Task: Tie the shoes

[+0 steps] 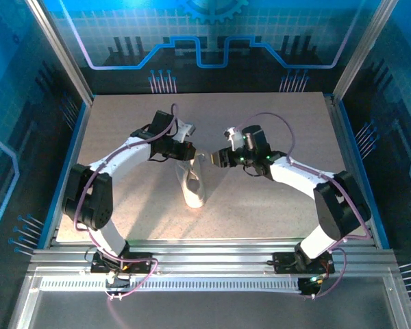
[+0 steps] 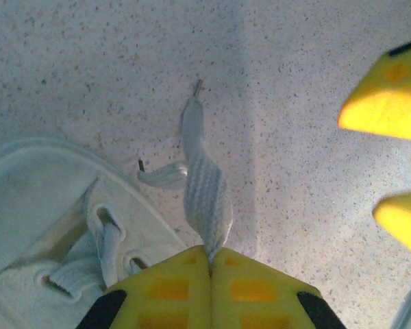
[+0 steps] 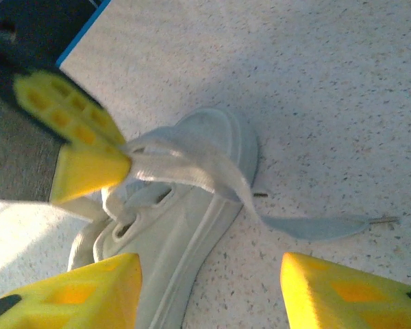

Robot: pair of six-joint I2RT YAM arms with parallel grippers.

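The white sneaker (image 1: 194,186) lies in the middle of the table, between the two arms. My left gripper (image 2: 209,252) is shut on a flat white lace (image 2: 205,185), which runs from the pinch out over the tabletop. The sneaker (image 2: 41,219) sits at the lower left of that view. In the right wrist view the same lace (image 3: 192,168) stretches from the left gripper's yellow fingers (image 3: 85,164) across the sneaker (image 3: 185,219), and its tip hangs above the table. My right gripper (image 3: 211,264) is open over the sneaker's side, holding nothing. The two grippers (image 1: 194,155) (image 1: 216,159) nearly meet above the shoe.
A speckled beige tabletop (image 1: 274,199) surrounds the shoe. A blue rim (image 1: 75,144) and metal frame posts (image 1: 58,48) bound it. A second, thinner lace end (image 2: 161,175) lies next to the held lace.
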